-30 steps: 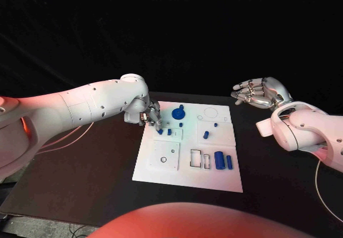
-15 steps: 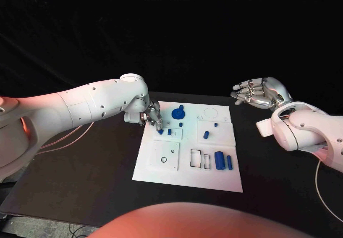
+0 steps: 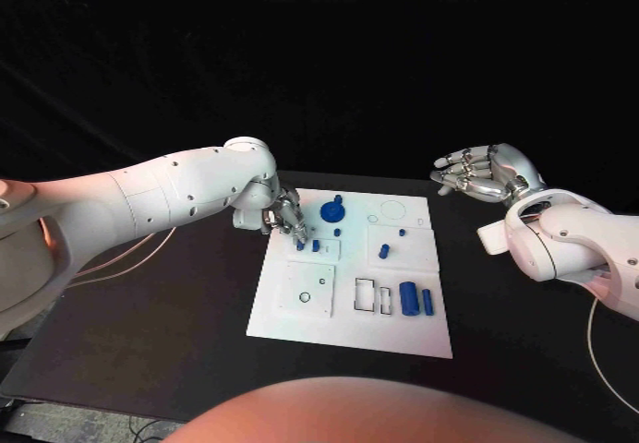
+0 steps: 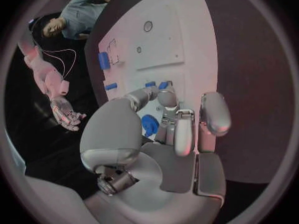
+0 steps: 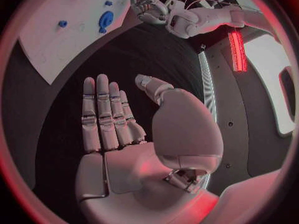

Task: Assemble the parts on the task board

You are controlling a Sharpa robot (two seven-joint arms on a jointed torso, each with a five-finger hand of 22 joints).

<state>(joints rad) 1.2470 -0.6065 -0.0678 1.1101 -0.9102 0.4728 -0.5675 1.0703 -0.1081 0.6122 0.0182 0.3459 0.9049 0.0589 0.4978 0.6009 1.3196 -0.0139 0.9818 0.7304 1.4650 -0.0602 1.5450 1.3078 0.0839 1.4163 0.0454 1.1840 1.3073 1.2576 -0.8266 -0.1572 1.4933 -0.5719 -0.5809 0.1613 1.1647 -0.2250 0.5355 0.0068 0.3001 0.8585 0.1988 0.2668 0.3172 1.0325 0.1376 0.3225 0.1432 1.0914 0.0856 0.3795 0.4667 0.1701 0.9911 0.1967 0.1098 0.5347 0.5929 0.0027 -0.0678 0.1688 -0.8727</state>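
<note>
While the board point(image 3: 349, 328) lay mid-tabletop point(image 3: 160, 323), the left hand point(image 3: 283, 220) sat at its far-left corner, fingers point(image 4: 167, 100) curled down w/ tips at a small blue part point(image 3: 298, 245); couldn't tell if it gripped it. A peg point(image 3: 316, 245) stood just beside that, a round blue disc point(image 3: 333, 211) further toward the far edge. Two blue cylinders point(image 3: 416, 299) lay near the board's right edge, another small part point(image 3: 383, 249) mid-board. The right hand point(image 3: 482, 172) hovered off the board's far-right corner, fingers spread, holding nothing.
</note>
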